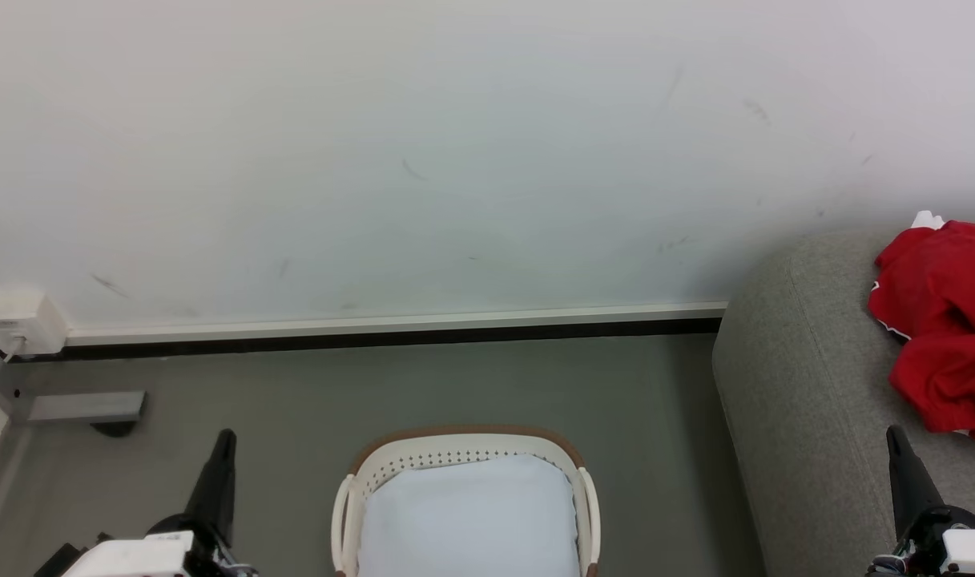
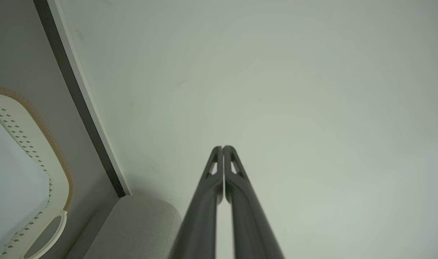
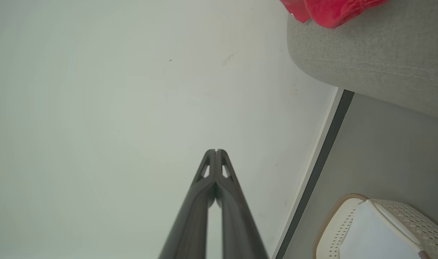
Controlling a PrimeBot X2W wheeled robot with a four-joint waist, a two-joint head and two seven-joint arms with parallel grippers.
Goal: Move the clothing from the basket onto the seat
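The red clothing lies bunched on the grey seat at the right edge of the head view, and its red edge hangs over the seat in the right wrist view. The white basket with its brown rim stands on the floor at bottom centre, its bottom covered by a white cloth. It appears again as the basket and the basket in the wrist views. My left gripper is shut at the lower left, left of the basket, holding nothing. My right gripper is shut over the seat's front, below the clothing.
A white wall with a dark skirting strip runs behind the basket. A white socket box and a grey metal foot sit at the far left. Grey floor lies between the basket and the seat.
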